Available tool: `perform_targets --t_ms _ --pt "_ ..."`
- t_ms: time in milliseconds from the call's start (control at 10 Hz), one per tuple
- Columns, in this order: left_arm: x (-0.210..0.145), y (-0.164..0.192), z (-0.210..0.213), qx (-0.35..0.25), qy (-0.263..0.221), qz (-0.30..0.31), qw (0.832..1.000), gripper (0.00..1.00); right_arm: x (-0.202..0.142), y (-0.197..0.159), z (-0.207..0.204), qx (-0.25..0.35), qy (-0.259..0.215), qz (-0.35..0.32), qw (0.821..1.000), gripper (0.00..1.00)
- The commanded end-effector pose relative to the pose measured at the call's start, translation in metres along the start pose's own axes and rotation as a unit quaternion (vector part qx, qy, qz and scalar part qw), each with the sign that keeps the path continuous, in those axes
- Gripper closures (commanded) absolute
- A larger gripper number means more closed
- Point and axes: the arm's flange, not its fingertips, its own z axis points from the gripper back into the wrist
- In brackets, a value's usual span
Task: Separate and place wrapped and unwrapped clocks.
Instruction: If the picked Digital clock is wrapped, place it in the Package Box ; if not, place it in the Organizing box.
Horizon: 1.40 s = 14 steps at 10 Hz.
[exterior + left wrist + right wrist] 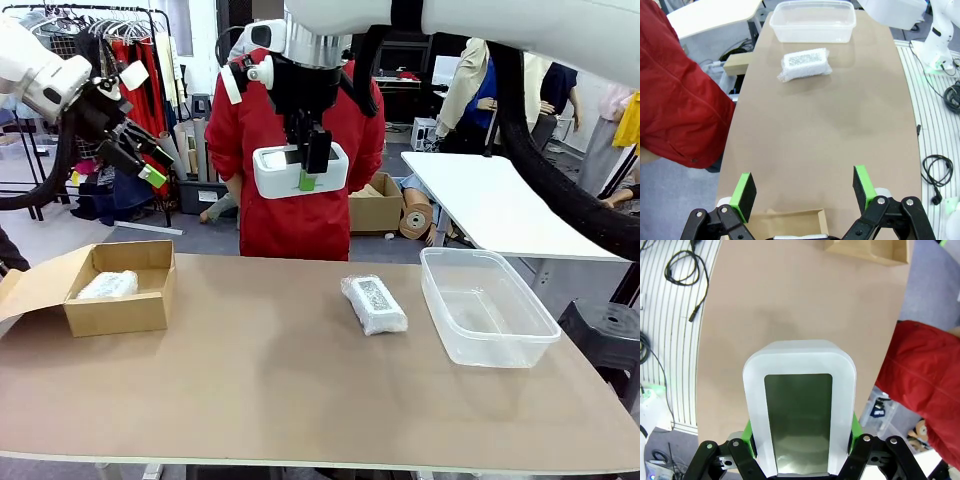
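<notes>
Right gripper (pixel 306 170) pinches the white clock (pixel 272 176) between its pads, aloft; left gripper (pixel 804 185) spread.

I've got the white clock (pixel 799 405) clamped in my right gripper (pixel 801 437) at 6 o'clock, screen facing me. Brown table (pixel 790 300) beyond, cardboard box (pixel 867 250) at 1, red coat (pixel 925 375) at 4, cables (pixel 682 262) at 10.

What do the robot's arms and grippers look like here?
Both the left arm and right arm are smooth white with rounded links. A thick black cable hose runs along the right arm. The left gripper and right gripper are black two-finger linkages with bright green pads.
</notes>
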Motion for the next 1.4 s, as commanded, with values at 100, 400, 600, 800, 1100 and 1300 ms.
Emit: perform_targets --t_ms 100,400,600,800,1100,1300 --pt "0.000 -0.001 0.001 0.000 0.001 -0.003 1.000 0.00 -0.030 0.013 0.006 -0.017 -0.029 -0.072 0.997 1.00" --pt "0.000 -0.001 0.001 0.000 0.001 -0.003 1.000 0.00 -0.075 0.023 0.008 -0.025 -0.060 -0.185 0.981 1.00" --pt "0.000 -0.001 0.001 0.000 0.001 -0.003 1.000 0.00 -0.118 0.035 -0.012 -0.041 -0.074 -0.283 0.955 1.00" --pt "0.000 -0.001 0.001 0.000 0.001 -0.003 1.000 0.00 -0.161 0.049 -0.036 -0.088 -0.071 -0.357 0.927 1.00" --pt "0.000 -0.001 0.001 0.000 0.001 -0.003 1.000 0.00 -0.212 0.061 -0.059 -0.132 -0.033 -0.443 0.886 1.00" --pt "0.000 -0.001 0.001 0.000 0.001 -0.003 1.000 0.00 -0.242 0.076 -0.074 -0.147 0.004 -0.501 0.853 1.00"
